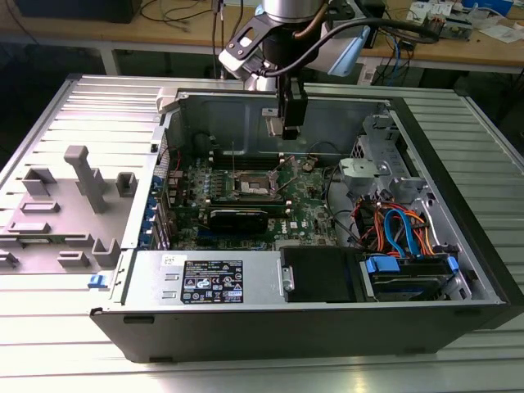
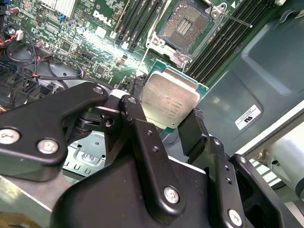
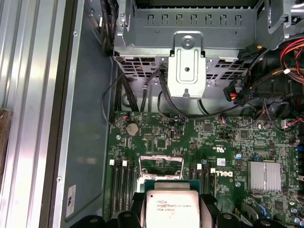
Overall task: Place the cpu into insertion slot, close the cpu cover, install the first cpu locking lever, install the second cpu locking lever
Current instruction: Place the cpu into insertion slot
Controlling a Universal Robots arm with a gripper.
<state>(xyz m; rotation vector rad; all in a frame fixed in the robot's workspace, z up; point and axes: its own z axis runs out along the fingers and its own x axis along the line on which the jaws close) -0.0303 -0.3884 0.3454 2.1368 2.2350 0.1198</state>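
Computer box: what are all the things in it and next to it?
computer case: one, black and silver, open, on the slatted table.
motherboard: one, green, inside the case.
insertion slot: one, silver rim, on the motherboard, empty.
cables: several, orange, blue and red, at the exterior view's right.
plastic holder: one, grey, at the exterior view's left.
cpu: one, silver-grey, held above the motherboard.
fingers: two, black, shut on the cpu.
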